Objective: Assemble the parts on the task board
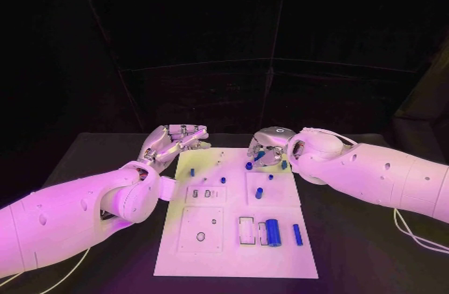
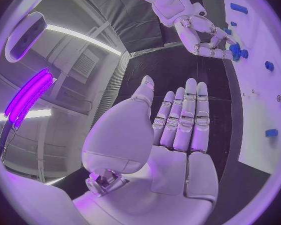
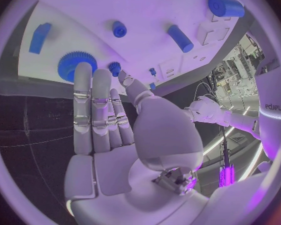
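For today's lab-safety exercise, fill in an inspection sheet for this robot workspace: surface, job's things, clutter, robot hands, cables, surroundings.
Surface: black table, bare around the board.
Job's things: white task board in the middle of the table; large blue cylinder and thin blue peg lying at its near end; blue gear at its far end.
Clutter: nothing seen.
Robot hands: left robot hand open beside the board's far left corner; right robot hand open over the far end, fingers near the gear.
Cables: white cable under the right arm.
Surroundings: dark curtains behind the table.
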Robot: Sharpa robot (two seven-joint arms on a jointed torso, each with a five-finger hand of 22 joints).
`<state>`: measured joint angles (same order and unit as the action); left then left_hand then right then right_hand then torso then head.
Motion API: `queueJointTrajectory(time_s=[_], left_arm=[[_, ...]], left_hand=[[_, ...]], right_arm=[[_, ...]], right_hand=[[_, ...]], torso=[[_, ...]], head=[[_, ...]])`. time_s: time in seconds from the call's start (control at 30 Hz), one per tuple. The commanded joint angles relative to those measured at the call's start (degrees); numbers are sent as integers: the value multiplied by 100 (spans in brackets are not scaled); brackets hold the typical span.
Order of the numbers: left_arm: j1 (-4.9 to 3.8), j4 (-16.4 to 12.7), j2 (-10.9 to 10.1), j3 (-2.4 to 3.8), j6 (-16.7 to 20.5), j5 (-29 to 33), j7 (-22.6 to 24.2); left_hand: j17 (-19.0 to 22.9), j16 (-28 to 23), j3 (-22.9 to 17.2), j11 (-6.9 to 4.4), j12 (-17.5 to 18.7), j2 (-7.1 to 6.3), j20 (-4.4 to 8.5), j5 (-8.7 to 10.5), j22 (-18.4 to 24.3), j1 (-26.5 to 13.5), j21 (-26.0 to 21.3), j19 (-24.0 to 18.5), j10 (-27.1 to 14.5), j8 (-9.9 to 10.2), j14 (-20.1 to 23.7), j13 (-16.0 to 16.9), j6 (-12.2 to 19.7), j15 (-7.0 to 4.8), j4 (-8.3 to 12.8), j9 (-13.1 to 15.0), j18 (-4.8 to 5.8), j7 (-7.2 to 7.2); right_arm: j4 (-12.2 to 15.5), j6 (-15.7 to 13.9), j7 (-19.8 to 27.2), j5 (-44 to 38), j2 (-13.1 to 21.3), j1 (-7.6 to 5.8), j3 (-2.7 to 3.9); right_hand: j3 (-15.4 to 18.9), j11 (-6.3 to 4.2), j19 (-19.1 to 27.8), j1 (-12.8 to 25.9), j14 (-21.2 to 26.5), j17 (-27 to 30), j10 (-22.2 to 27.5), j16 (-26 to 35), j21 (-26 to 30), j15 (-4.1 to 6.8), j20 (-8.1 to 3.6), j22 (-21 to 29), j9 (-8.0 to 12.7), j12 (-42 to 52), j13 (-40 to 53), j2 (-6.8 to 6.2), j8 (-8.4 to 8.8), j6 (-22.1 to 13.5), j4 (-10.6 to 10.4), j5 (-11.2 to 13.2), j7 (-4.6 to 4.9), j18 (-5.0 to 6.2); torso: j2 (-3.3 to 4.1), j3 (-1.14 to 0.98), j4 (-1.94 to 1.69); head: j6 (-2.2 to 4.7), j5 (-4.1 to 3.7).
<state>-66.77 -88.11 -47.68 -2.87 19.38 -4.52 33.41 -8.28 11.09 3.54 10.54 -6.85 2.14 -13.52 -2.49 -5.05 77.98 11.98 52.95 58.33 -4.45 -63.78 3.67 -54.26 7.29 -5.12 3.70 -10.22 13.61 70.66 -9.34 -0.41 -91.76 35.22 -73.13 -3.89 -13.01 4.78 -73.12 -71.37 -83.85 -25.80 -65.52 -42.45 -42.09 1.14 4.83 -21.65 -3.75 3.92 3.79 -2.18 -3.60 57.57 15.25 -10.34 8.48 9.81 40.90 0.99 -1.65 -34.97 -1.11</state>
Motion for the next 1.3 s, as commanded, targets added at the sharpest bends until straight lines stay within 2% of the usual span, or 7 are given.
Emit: queueJointTrajectory(time_s=[0.03,0.2,0.33,0.4,0.7,0.8,1.3], left_arm=[[-11,-32,4,6,-137,-46,-21],[-11,-43,0,6,-140,-46,-28],[-12,-48,-4,6,-142,-45,-37],[-12,-53,-9,6,-142,-45,-42],[-13,-48,-9,6,-130,-45,-52],[-13,-42,-5,6,-132,-45,-55],[-18,-40,-16,6,-128,-45,-74]], left_hand=[[-8,-12,-6,-14,20,25,-33,-27,7,-25,-24,-11,-37,24,35,-6,38,15,30,-3,-21,9],[-8,-14,-5,-13,21,24,-34,-27,8,-26,-24,-10,-39,25,36,-6,39,16,31,-3,-21,10],[-8,-14,-5,-13,21,24,-34,-27,8,-26,-24,-10,-39,25,36,-6,39,16,31,-3,-21,10],[-9,-15,-4,-12,22,24,-35,-27,9,-26,-25,-9,-41,28,37,-6,40,17,33,-2,-22,12],[-12,-20,0,-5,29,22,-37,-27,12,-29,-29,-4,-56,37,39,-6,50,20,42,-2,-22,21],[-12,-20,0,-5,29,22,-37,-27,12,-29,-29,-4,-56,37,39,-6,50,20,42,-2,-22,21],[-14,-22,1,-1,34,24,-39,-27,14,-27,-31,-1,-65,43,37,-7,56,21,48,-3,-23,25]], right_arm=[[1,261,-100,-226,-43,-16,6],[-37,289,-86,-237,-110,-16,6],[-85,307,-74,-240,-162,-16,6],[-96,313,-70,-240,-178,-16,6],[-172,413,-60,-242,-254,-15,5],[-213,461,-68,-242,-277,-15,5],[-302,550,-92,-243,-354,-14,4]], right_hand=[[-13,-3,48,8,-171,-400,40,-415,-156,-41,8,-100,-12,41,1,20,-21,-54,-42,14,-1,48],[-57,1,89,-14,-179,-938,30,-956,-363,-44,20,-232,-14,72,0,53,-26,-34,-49,14,-1,51],[-116,1,46,-18,-178,-1303,9,-1326,-710,-48,27,-619,-14,93,-2,82,-27,-17,-54,20,1,9],[-145,0,42,-14,-173,-1419,-3,-1450,-824,-50,30,-739,-14,101,-3,91,-27,-8,-58,21,0,-3],[-305,-1,-10,-17,-177,-1895,-62,-1917,-1269,-54,40,-1247,-16,125,-6,165,-35,50,-80,48,6,-60],[-394,-1,-49,-34,-192,-2121,-90,-2126,-1465,-56,42,-1480,-15,132,-7,185,-33,68,-73,71,13,-88],[-708,4,-61,-28,-168,-2508,-187,-2551,-1870,-71,62,-1913,-21,142,-7,196,-50,217,-84,118,39,-132]], torso=[[45,-5,-6],[61,-5,-13],[79,-10,-19],[95,-14,-23],[100,-12,-14],[101,-14,-19],[121,-13,-22]], head=[[-3,15],[-14,32],[-31,39],[-24,39],[-80,73],[-96,64],[-142,49]])
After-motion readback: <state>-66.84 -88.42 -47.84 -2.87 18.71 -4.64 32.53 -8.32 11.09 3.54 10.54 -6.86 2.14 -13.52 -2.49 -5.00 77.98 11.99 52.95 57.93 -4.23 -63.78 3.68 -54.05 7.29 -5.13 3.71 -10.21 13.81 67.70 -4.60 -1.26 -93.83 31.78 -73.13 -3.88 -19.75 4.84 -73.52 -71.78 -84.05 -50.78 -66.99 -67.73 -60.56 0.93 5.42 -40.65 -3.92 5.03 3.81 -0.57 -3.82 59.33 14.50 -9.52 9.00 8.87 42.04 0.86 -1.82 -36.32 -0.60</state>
